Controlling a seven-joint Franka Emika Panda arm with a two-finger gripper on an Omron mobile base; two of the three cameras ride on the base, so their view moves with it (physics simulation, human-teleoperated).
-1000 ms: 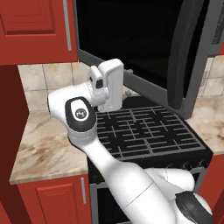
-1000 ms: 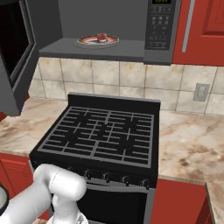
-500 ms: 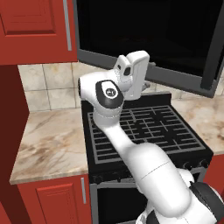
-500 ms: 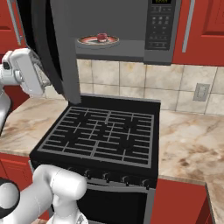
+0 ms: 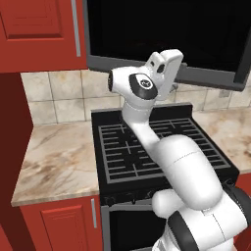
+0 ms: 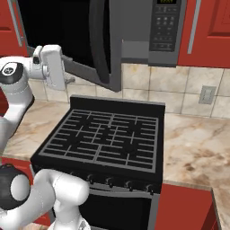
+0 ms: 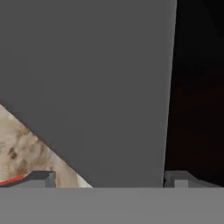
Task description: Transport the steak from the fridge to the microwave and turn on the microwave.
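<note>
The microwave (image 6: 164, 31) hangs over the stove, its keypad on the right. Its dark glass door (image 6: 81, 40) stands swung partway toward closed and spans the top of the left base view (image 5: 162, 34). My gripper (image 6: 68, 69) is at the door's lower grey trim, on its outer side. The white hand (image 5: 165, 62) presses close to that trim. In the hand view my gripper (image 7: 109, 181) is open, its tips wide apart with nothing between them, and the door's grey face is right in front. The steak is hidden behind the door. The fridge is out of view.
A black grated stove (image 6: 108, 134) sits directly below the microwave. Marble counter lies to its left (image 5: 59, 157) and right (image 6: 193, 152). Red cabinets (image 5: 39, 29) flank the microwave. A wall outlet (image 6: 206, 94) is on the tiled backsplash.
The hand has swept rightward along with the microwave door, which has swung from wide open toward closed. The plate with the steak inside, visible before, is now covered by the door.
</note>
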